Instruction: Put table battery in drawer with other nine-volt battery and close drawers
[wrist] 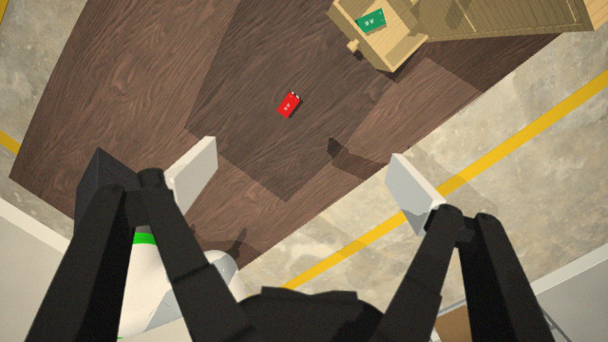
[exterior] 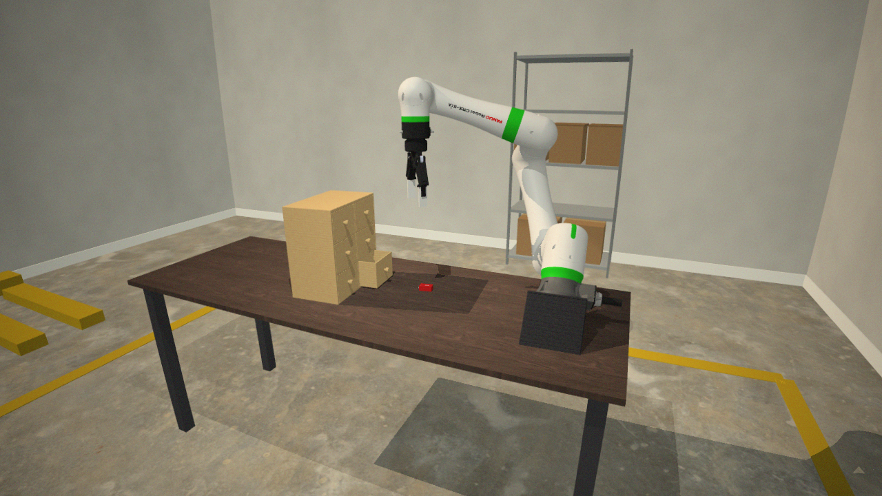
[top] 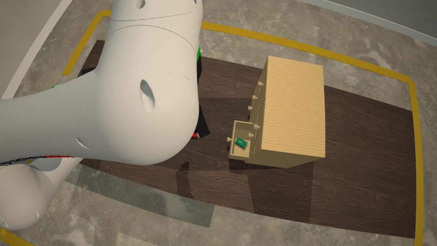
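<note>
A red nine-volt battery lies flat on the dark wooden table, a short way in front of the chest. The light wooden chest has one low drawer pulled part way out. A green nine-volt battery lies in that drawer. My gripper is open and empty. It hangs high above the table, over the red battery. In the top view the arm hides almost all of the red battery.
The chest's other drawers are pushed in, with small knobs on their fronts. The arm's black pedestal stands at the table's right end. A metal rack with cardboard boxes stands behind the table. Yellow lines run along the floor.
</note>
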### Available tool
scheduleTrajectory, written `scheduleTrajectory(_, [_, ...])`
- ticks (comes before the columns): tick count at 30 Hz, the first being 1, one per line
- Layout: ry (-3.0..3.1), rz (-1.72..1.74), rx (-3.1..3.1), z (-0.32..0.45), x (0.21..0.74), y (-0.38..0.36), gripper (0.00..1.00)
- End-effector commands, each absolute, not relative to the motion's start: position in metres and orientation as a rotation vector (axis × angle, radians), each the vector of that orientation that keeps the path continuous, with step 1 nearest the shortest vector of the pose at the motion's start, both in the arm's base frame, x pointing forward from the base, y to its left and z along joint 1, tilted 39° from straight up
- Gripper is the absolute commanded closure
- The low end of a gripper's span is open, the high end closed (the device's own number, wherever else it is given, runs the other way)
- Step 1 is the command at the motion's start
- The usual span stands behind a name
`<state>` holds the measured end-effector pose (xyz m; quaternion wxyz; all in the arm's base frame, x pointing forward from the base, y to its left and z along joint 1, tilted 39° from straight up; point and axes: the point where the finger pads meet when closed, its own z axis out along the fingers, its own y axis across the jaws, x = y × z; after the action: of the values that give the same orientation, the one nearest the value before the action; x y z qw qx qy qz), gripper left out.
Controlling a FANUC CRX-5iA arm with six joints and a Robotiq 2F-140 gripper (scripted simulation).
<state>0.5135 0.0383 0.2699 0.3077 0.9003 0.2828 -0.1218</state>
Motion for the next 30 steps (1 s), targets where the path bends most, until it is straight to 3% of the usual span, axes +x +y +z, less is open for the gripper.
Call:
scheduleTrajectory(1, [0.628,-0.28,2.408,0.27,0.518,0.038,0.0])
scheduleTrajectory(30, [0.103,-0.098,2.467,0.269,0.535,0.038,0.0])
